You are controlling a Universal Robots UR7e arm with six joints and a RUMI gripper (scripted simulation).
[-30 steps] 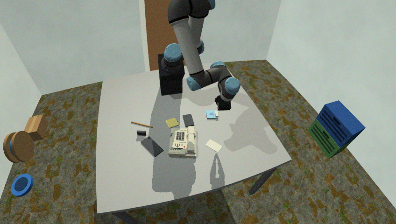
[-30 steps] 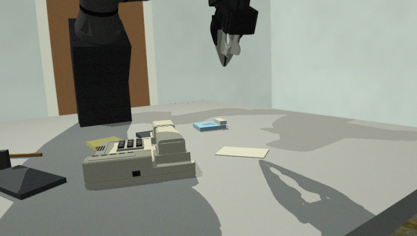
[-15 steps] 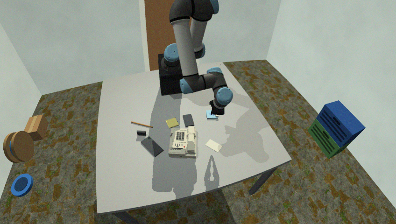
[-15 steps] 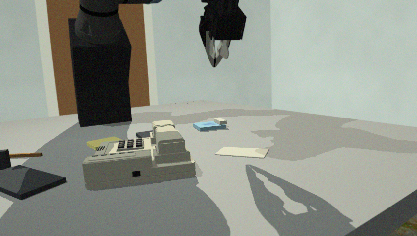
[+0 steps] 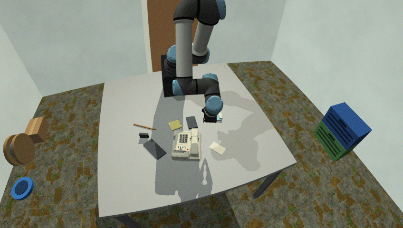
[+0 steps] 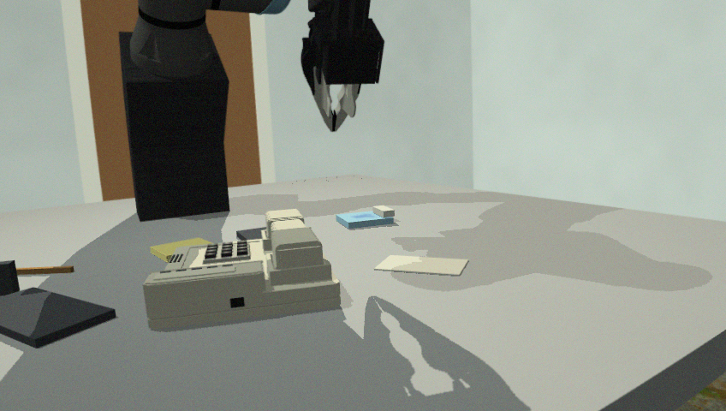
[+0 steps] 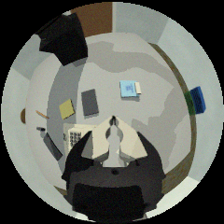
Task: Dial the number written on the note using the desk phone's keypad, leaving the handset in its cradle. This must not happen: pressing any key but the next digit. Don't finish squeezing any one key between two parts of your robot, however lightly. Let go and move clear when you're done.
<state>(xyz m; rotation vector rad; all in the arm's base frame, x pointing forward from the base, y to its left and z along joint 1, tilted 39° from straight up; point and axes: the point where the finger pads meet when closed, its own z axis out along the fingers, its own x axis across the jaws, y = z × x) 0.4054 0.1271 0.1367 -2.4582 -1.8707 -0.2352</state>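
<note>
A beige desk phone (image 5: 186, 144) sits near the table's middle, its dark keypad (image 5: 183, 137) on the left and the handset (image 5: 195, 140) in its cradle on the right. It also shows in the exterior view (image 6: 239, 277) and in the wrist view (image 7: 77, 136). A cream note (image 5: 217, 147) lies flat to the phone's right, also in the exterior view (image 6: 421, 265). My gripper (image 6: 333, 119) is shut and empty, pointing down, high above the table behind the phone. Its fingertips show in the wrist view.
A blue pad with a white eraser (image 6: 364, 218), a yellow sticky pad (image 5: 175, 124), a dark notebook (image 5: 191, 121), a pencil (image 5: 144, 126), a small black block (image 5: 143, 135) and a dark slab (image 5: 154, 148) lie around the phone. The arm's black base (image 6: 175, 132) stands behind.
</note>
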